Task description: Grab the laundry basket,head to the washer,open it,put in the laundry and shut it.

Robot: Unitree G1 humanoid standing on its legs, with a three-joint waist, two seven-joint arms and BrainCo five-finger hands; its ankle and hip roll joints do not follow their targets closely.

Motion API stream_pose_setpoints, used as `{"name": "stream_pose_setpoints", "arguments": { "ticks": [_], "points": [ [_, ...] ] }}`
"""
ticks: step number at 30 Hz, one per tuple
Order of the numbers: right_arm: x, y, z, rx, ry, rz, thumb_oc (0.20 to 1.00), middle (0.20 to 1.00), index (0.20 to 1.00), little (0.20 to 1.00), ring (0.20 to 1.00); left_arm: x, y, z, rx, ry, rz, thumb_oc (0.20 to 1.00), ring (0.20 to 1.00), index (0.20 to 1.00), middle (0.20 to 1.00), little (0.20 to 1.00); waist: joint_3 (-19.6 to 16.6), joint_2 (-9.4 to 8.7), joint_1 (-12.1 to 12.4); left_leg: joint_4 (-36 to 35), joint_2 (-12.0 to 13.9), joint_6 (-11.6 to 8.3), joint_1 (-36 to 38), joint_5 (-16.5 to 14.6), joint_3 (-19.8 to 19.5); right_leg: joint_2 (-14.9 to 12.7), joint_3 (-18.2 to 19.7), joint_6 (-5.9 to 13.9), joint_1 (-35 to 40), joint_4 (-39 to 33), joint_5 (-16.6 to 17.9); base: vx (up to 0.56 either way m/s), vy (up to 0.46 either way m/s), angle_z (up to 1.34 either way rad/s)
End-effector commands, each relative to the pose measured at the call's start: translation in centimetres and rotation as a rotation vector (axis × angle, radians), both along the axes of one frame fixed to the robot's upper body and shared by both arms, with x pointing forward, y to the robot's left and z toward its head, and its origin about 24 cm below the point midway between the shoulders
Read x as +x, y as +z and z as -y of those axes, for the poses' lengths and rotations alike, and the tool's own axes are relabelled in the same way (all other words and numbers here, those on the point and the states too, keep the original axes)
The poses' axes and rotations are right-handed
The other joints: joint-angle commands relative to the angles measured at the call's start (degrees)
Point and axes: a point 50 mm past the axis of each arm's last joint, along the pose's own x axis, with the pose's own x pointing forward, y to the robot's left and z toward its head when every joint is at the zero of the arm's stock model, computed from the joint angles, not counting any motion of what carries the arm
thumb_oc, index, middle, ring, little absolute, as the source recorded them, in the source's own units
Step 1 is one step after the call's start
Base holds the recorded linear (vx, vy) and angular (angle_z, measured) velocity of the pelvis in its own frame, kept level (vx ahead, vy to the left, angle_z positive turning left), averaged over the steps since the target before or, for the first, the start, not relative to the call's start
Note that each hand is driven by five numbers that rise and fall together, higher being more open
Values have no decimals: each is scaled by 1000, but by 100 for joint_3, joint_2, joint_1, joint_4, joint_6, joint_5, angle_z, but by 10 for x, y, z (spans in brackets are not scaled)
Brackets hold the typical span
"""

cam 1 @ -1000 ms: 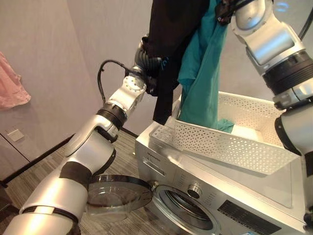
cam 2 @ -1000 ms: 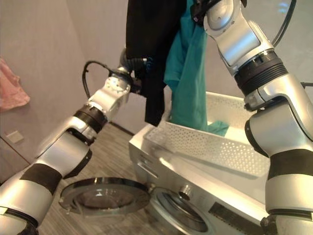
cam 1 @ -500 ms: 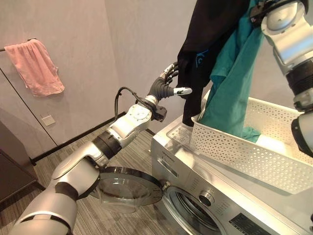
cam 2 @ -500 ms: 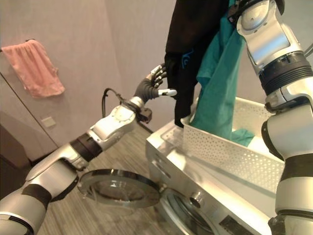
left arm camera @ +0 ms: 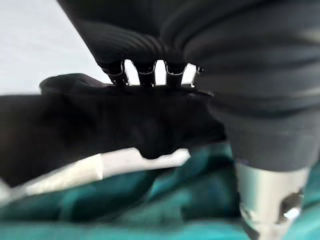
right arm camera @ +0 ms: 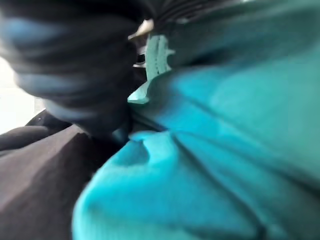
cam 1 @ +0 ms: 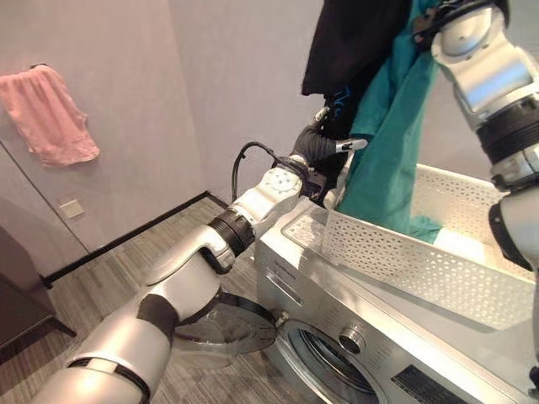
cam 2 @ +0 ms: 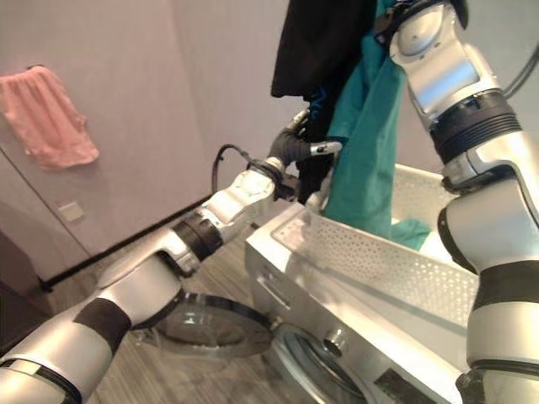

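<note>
A black garment (cam 1: 354,42) and a teal garment (cam 1: 387,160) hang high over the white perforated laundry basket (cam 1: 404,261), which sits on top of the washer (cam 1: 290,265). My right hand (right arm camera: 65,65) is raised at the top of the view and shut on both garments; the teal cloth (right arm camera: 225,150) presses against it. The teal garment's lower end still lies inside the basket. My left hand (cam 1: 318,145) reaches up from the lower left into the black garment's hanging lower part (left arm camera: 100,125), just above the basket's near corner.
The washer's round door (cam 1: 232,324) stands swung open to the left, and the drum opening (cam 1: 324,370) shows below the control panel. A pink towel (cam 1: 42,114) hangs on the left wall. Striped floor lies between the wall and the washer.
The camera has shifted. My left hand, which was open beside the black garment, has moved right and into the cloth. My right hand still holds both garments up.
</note>
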Motion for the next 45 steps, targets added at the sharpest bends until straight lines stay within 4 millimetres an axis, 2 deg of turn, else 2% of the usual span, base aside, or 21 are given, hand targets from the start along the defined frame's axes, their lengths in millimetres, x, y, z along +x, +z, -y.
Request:
{"name": "stream_pose_setpoints", "arguments": {
  "ticks": [1,6,9,11,12,13,17,24,33,34,35,36,37,40,45],
  "points": [
    [-38,77,-2,-7,-22,211,200,200,200,200,200,-2,63,13,-31,-15,174,1000,1000,1000,1000,1000,126,-165,119,27,188,-54,41,-545,385,-599,68,522,440,12,-754,-11,1,-5],
    [-34,73,-1,-1,-21,188,200,200,200,200,200,-4,72,16,-78,-23,178,1000,1000,1000,1000,1000,130,-152,87,27,189,-48,82,-563,448,-596,135,517,430,12,-751,-5,2,-11],
    [-33,72,-2,5,-13,180,200,200,200,200,200,-3,85,14,-93,-9,206,1000,1000,1000,1000,1000,124,-147,42,27,201,-54,101,-567,476,-594,176,519,428,12,-753,0,0,0],
    [-32,71,-3,-2,-11,174,200,200,200,200,200,-1,103,6,-99,18,250,1000,1000,1000,1000,1000,124,-128,24,27,208,-39,121,-577,516,-591,228,531,400,12,-745,0,0,0],
    [-33,71,-3,-2,-11,174,200,200,200,200,200,-1,103,6,-99,19,251,1000,1000,1000,1000,1000,127,-127,27,27,209,-39,123,-578,522,-590,234,530,398,12,-744,8,-7,-6],
    [-33,70,-2,-9,-14,174,200,200,200,200,200,1,115,-1,-109,40,278,1000,1000,1000,1000,1000,130,-116,25,27,215,-29,130,-581,552,-590,265,541,371,12,-739,-1,-7,-7],
    [-33,68,1,1,-9,179,200,200,200,200,200,-1,126,-8,-154,52,313,1000,1000,1000,1000,1000,133,-118,18,27,223,-24,159,-585,590,-581,307,533,378,12,-743,7,-5,-12],
    [-28,62,-8,-1,27,156,200,200,200,200,200,4,127,-10,-95,80,307,1000,1000,1000,1000,1000,142,-102,-94,27,238,-28,160,-580,656,-557,399,533,323,12,-736,6,1,-5],
    [-27,56,-15,-13,57,158,200,200,200,200,200,1,131,-8,-155,64,306,1000,1000,1000,1000,1000,157,-91,-161,27,246,23,222,-620,782,-546,586,535,232,12,-716,6,-7,-12],
    [-27,56,-14,-10,59,159,200,200,200,200,200,3,130,-10,-152,73,305,934,934,934,934,934,169,-92,-192,27,253,16,217,-605,803,-543,598,530,231,12,-716,10,-13,-15],
    [-27,56,-14,-10,59,159,200,200,200,200,200,3,130,-10,-152,73,305,934,934,934,934,934,169,-92,-192,27,253,16,217,-605,803,-543,598,530,231,12,-716,12,-20,-13],
    [-28,57,-15,-14,63,164,200,200,200,200,200,3,132,-11,-149,78,312,840,840,840,840,840,177,-90,-216,27,255,10,204,-596,811,-539,614,530,224,12,-719,0,0,0],
    [-30,58,-16,-17,68,174,200,200,200,200,200,3,137,-13,-161,84,324,200,200,200,200,200,205,-78,-261,27,258,-6,178,-573,810,-537,614,528,205,12,-713,0,0,0],
    [-30,56,-17,-18,78,179,200,200,200,200,200,1,148,-19,-182,97,358,200,200,200,200,200,222,-46,-313,27,262,-6,155,-577,820,-527,638,529,164,12,-704,-3,-5,-1],
    [-28,51,-17,-20,85,173,200,200,200,200,200,1,152,-25,-197,114,377,200,200,200,200,200,237,-32,-316,27,264,5,183,-588,854,-523,671,529,152,12,-698,-3,-6,-6]
  ]
}}
